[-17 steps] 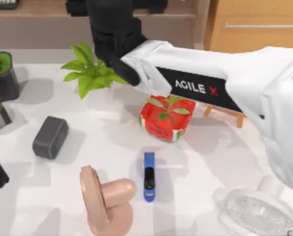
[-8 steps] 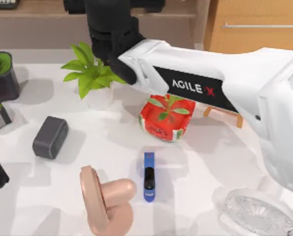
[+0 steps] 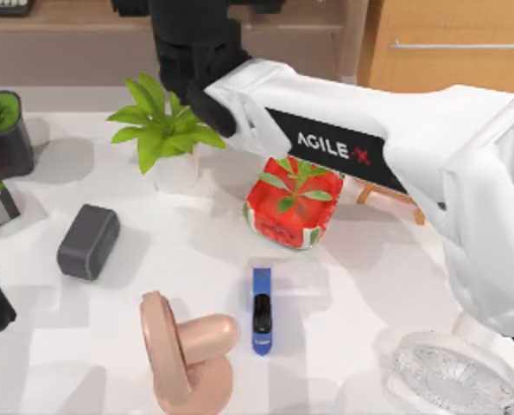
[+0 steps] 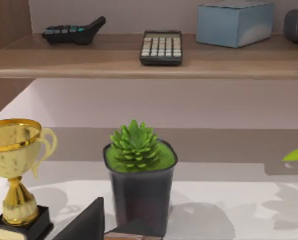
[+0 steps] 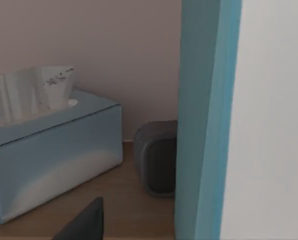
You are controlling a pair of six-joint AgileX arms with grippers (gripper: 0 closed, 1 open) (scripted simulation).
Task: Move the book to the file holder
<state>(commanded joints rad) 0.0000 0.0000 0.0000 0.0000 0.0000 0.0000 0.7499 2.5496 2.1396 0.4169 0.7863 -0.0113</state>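
Right wrist view: book [image 5: 249,115] upright, close against the cam, pale blue edge showing, tissue box [image 5: 48,150] on shelf behind. Not carried by right gripper, which stands open. Top view: right arm [image 3: 360,147] stretches across table [image 3: 369,285] toward rear. Left arm parked at left edge. Est: pickup done, placing in file holder done too.

Bright, even light falls on the white desk [image 3: 352,285] — soft grey shadows spread beside the leafy plant [image 3: 161,130] and the red pot [image 3: 291,212]. The tissue box [image 5: 53,160] shows a pale sheen — no harsh glare.
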